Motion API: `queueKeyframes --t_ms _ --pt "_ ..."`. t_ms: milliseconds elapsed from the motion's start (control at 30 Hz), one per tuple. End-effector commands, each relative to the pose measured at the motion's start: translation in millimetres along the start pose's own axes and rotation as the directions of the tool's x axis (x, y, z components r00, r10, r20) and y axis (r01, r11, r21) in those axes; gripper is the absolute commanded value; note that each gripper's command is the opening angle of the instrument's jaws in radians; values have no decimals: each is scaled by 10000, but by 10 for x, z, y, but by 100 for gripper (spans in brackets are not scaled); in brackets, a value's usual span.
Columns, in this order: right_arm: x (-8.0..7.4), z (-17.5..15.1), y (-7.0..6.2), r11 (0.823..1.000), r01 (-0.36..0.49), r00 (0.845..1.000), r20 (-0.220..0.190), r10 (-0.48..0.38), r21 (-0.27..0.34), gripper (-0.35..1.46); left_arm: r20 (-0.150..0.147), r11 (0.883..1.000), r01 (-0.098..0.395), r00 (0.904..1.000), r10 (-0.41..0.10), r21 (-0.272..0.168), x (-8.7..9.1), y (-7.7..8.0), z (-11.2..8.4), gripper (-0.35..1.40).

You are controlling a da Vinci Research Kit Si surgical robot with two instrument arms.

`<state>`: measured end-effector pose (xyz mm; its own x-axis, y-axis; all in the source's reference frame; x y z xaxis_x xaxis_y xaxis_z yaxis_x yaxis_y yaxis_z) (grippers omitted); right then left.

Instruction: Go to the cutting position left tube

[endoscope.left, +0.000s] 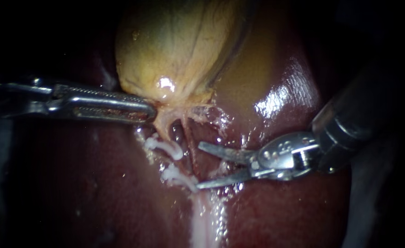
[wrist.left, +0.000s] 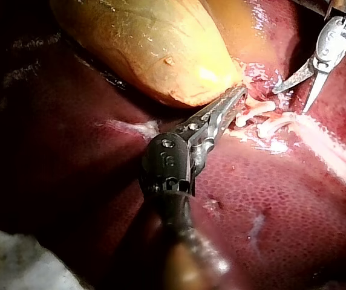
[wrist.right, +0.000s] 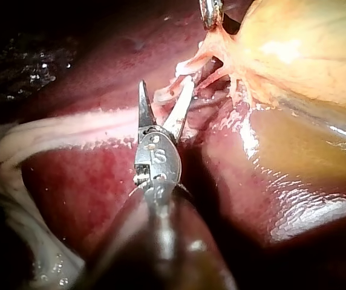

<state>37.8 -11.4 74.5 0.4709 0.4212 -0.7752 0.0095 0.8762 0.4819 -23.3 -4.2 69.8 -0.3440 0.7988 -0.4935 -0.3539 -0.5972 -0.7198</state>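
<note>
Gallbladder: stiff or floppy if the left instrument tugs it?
Probably soft and baggy: the gallbladder looks like a rounded, faintly wrinkled sac, and its neck stretches into strands where the left instrument has its jaws shut on it. Likely slippery, given the wet glare on it. Fine lines show on its wall, so it may be thin and tear easily.

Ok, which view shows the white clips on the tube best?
The endoscope view: both white clips lie unobstructed, just beyond the right instrument's open blades. The left wrist view shows them too, but farther off. In the right wrist view that instrument's own blades partly hide them.
</note>
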Motion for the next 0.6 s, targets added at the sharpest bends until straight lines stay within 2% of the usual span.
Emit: queueKeyframes --t_ms 33,433,600 --pt "-1 3 -1 10000 -14 10000 13 14 37 143 1 10000 -1 10000 1 2 0 0 0 -35" --pt "-18 26 0 9994 -252 9995 203 247 241 143 0 10000 -1 10000 1 6 0 0 0 -35" --pt "-19 37 1 9981 -426 9989 214 417 434 143 -4 10000 4 10000 -4 16 0 1 1 -35"
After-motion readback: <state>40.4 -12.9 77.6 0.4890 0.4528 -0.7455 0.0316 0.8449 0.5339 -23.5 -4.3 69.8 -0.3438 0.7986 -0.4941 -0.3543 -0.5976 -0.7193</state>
